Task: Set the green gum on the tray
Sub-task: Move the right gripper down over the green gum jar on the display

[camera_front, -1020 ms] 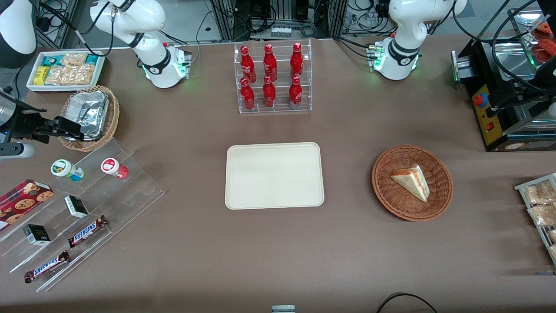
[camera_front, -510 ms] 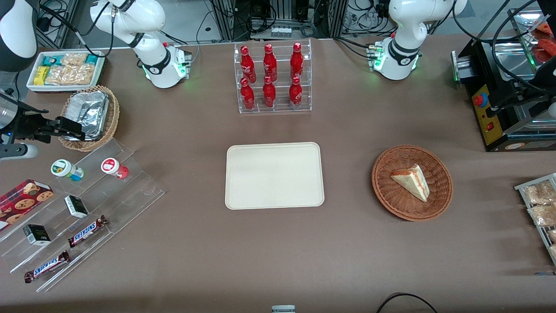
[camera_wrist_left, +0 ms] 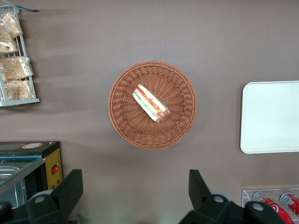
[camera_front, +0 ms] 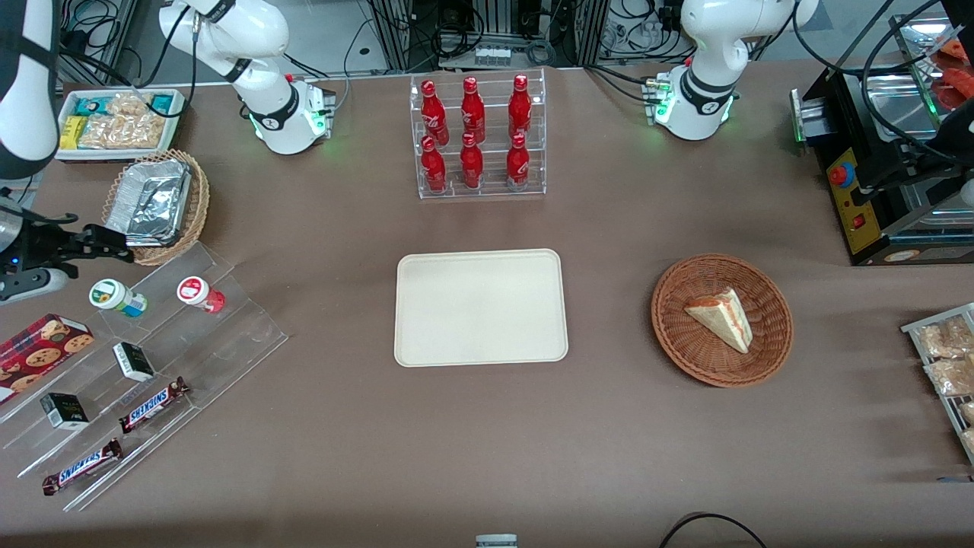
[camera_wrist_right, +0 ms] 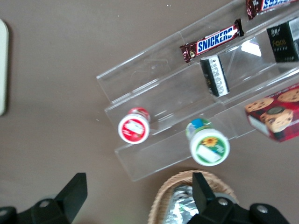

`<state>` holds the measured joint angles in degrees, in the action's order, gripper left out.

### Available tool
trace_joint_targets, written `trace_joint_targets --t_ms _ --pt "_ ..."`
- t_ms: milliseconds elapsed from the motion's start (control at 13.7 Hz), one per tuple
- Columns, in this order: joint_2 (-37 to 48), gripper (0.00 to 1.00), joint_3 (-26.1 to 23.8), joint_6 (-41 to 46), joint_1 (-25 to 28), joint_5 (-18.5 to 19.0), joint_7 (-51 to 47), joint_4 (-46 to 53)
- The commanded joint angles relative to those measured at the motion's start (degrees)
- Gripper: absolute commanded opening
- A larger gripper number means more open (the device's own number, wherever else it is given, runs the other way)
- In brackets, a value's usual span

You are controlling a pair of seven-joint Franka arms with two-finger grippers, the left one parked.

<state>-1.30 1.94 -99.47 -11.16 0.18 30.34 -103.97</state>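
Jaws apart; gripper (camera_front: 114,250) seemingly above green gum (camera_front: 116,297).

Glossy white arm (camera_front: 228,30), black joint bands, green base lights, black end effector (camera_front: 114,247)

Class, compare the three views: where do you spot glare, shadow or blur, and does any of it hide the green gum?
Front view: foil tray glints; soft shadow beside the tray. Right wrist view: clear rack shows a bright glare patch, slight blur throughout, yet the green gum lid stays readable; gripper open above the table. Left wrist view: even light.
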Motion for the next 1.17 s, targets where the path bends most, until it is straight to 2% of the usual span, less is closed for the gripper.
trace_joint_targets --t_ms 0,219,364,1093 --pt "0.33 1.00 -0.27 -4.23 -3.07 1.48 13.91 -2.98" --pt "-0.11 1.00 -0.27 -10.19 -5.79 1.49 27.28 -7.20" --pt "-0.11 1.00 -0.27 -13.29 -6.68 1.23 31.79 -9.32" --pt "-1.51 1.00 -0.27 -24.27 -7.47 0.87 33.12 -15.47"
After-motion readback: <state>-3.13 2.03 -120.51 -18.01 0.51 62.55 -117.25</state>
